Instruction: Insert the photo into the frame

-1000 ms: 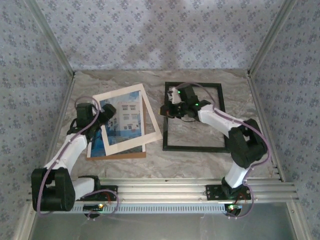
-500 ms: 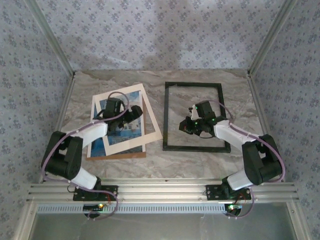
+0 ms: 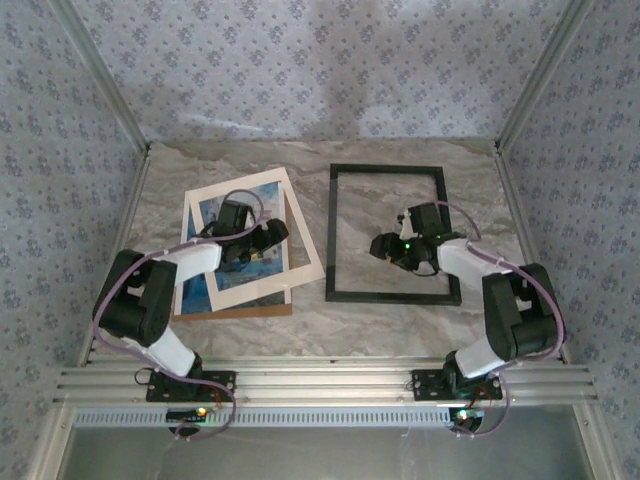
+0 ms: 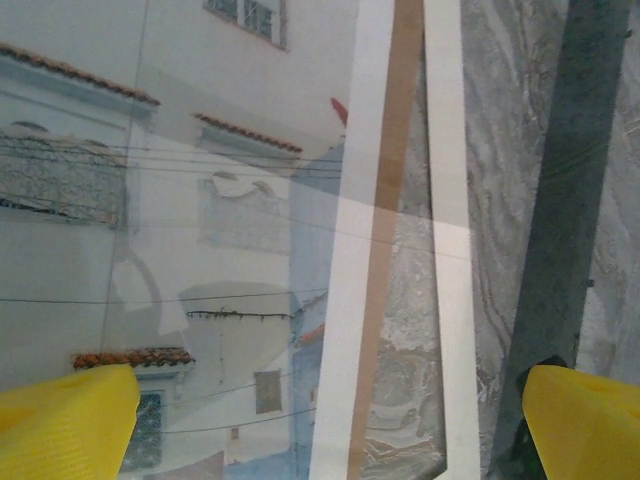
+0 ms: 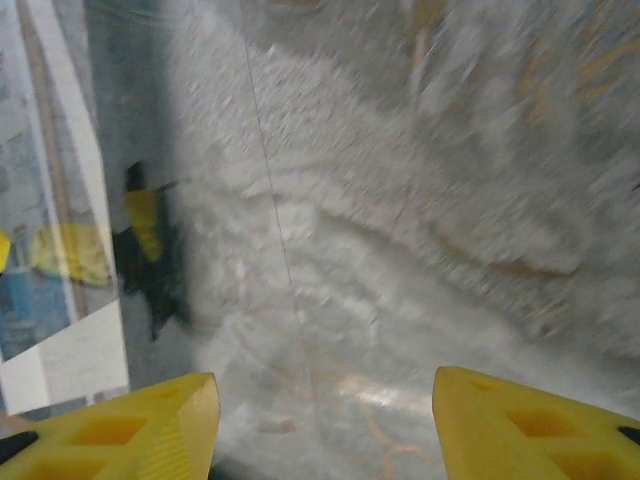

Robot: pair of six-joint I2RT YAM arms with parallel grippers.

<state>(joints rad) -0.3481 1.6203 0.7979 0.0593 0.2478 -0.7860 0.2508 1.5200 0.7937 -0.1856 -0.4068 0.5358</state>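
**Photo lies nearly straight at the left, frame empty at the right**

From the top external camera, the photo (image 3: 298, 232) lies flat on the left half of the marble surface (image 3: 300, 330), on a brown backing board (image 3: 235, 312) whose near edge shows beneath it. Its long axis runs from the near edge toward the far edge, with hardly any lean. The frame (image 3: 392, 297) lies on the right half, just beside the photo but apart from it. Its long axis runs near to far, almost square to the surface's edges. The left gripper (image 3: 258, 245) hangs over the photo's middle, and the right gripper (image 3: 383, 245) sits inside the frame's opening, over bare marble.

In the left wrist view, the left gripper (image 4: 325, 425) is spread wide and grips nothing. The printed buildings of the photo (image 4: 180, 200) lie below it, and a dark bar of the frame (image 4: 570, 200) runs along the right.

In the right wrist view, which is blurred, the right gripper (image 5: 320, 420) is parted and empty above marble.
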